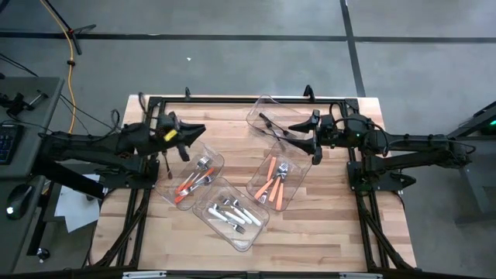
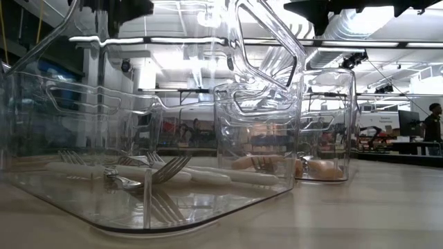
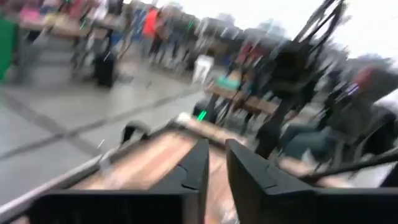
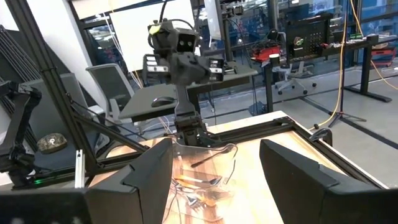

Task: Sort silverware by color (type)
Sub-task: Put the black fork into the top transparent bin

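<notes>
Standing by the light wooden table [image 1: 325, 232], I see four clear plastic bins on it. The clear bin with white-handled forks and spoons [image 1: 232, 214] sits near the front middle, and I will place the rest by it. Just behind it to the left is a clear bin holding orange-handled silverware [image 1: 192, 180]. Behind it to the right is another clear bin with more orange-handled pieces [image 1: 276, 183]. Farther back on that side stands a tilted clear bin [image 1: 265, 116] with thin black pieces [image 1: 270, 122] in it.

The left gripper [image 1: 198, 131] hangs above the table, behind and to the left of the white-handled bin. Its two dark fingers [image 3: 198, 163] are close together with a thin gap between them, and nothing is between them.

The right gripper [image 1: 293, 128] hangs behind and to the right, just beside the tilted bin. Its fingers [image 4: 157, 171] are partly open and hold nothing.
</notes>
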Controlling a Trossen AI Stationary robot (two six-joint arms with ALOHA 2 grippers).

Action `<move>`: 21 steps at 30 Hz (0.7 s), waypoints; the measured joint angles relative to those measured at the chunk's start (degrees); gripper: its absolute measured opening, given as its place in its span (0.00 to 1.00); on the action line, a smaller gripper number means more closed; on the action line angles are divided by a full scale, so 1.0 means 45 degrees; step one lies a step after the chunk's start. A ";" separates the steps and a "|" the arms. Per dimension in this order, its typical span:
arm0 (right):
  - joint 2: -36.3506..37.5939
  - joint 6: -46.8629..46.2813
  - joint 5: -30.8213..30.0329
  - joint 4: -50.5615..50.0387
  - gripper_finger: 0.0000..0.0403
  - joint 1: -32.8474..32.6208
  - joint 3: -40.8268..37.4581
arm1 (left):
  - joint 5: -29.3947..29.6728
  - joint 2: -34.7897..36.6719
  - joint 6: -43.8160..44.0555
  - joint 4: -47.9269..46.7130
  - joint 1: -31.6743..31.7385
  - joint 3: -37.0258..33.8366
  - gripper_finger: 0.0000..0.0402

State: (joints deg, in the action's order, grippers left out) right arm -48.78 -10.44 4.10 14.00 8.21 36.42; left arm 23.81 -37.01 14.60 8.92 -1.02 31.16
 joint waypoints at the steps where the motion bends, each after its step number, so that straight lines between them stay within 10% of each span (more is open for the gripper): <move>1: -0.0002 -0.0005 0.0003 0.0000 0.56 0.0000 0.0000 | 0.0134 -0.0093 0.0223 -0.0803 0.0080 0.0235 0.14; 13: -0.0003 -0.0615 0.0047 -0.0055 0.56 0.0000 0.0005 | 0.0988 -0.2335 0.1353 -1.0521 0.3855 0.4225 0.49; 21: -0.0003 -0.0581 0.0042 -0.0102 0.56 0.0000 0.0005 | -0.3233 -0.4149 0.0624 -1.4478 0.8466 0.4555 0.52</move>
State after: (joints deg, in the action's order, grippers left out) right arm -48.80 -13.06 4.29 13.54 8.21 36.45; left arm 9.26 -55.68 17.41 -56.23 37.08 51.66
